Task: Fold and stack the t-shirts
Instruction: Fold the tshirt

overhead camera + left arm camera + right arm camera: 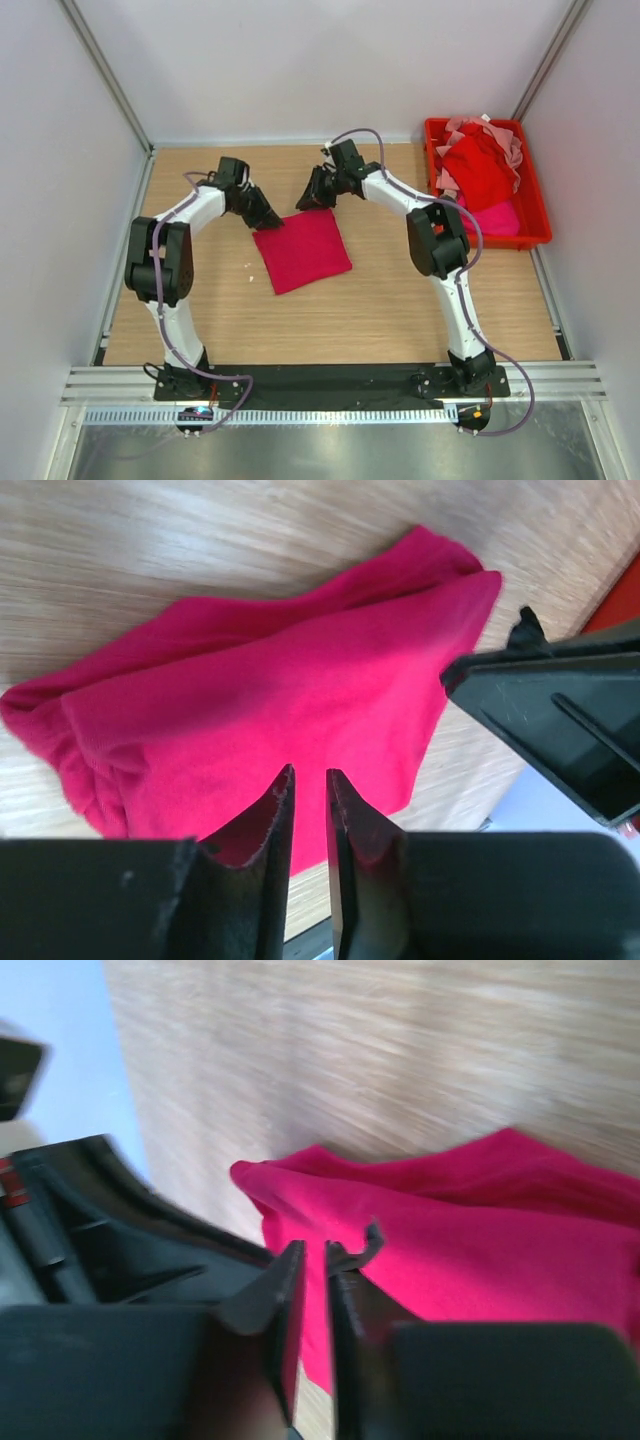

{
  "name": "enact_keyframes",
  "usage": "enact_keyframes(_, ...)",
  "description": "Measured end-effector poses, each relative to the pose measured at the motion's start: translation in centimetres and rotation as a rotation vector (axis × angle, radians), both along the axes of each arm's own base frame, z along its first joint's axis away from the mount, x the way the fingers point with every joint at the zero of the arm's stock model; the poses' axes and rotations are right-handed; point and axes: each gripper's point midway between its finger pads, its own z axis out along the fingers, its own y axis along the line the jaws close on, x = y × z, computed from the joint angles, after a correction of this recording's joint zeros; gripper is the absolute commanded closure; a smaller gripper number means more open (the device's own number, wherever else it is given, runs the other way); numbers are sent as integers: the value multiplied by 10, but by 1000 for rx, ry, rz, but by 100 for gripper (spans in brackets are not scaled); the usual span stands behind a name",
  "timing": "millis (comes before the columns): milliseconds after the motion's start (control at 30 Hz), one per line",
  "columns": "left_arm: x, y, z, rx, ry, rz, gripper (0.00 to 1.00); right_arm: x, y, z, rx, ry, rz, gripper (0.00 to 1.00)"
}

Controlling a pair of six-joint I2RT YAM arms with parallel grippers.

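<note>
A crimson-magenta t-shirt (302, 250), folded into a small rectangle, lies flat on the wooden table between the arms. It also shows in the left wrist view (300, 680) and the right wrist view (480, 1230). My left gripper (270, 218) hovers at the shirt's far left corner, jaws nearly together and empty (308, 772). My right gripper (315, 195) hovers just beyond the shirt's far edge, jaws nearly together and empty (312, 1247). A red t-shirt (480, 165), a pale pink one (510, 140) and a magenta one (495, 218) lie crumpled in the bin.
The red plastic bin (537, 215) stands at the table's back right. White walls close in the table on three sides. The right gripper's body (560, 720) shows close by in the left wrist view.
</note>
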Motion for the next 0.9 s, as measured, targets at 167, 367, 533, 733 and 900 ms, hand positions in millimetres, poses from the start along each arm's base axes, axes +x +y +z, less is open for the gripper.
enact_keyframes(167,-3,1,-29,-44,44,37,82,-4,2,-17,146,71,-9,96)
enact_keyframes(367,12,23,-58,-62,54,96,83,27,-36,-59,271,127,-104,98)
enact_keyframes(533,21,26,-58,-100,33,104,82,48,-61,-67,350,130,-131,99)
enact_keyframes(733,22,24,-56,-110,26,97,73,61,-74,-68,326,122,-143,99)
enact_keyframes(900,20,24,-43,-113,7,83,63,75,-78,-46,246,76,-133,98)
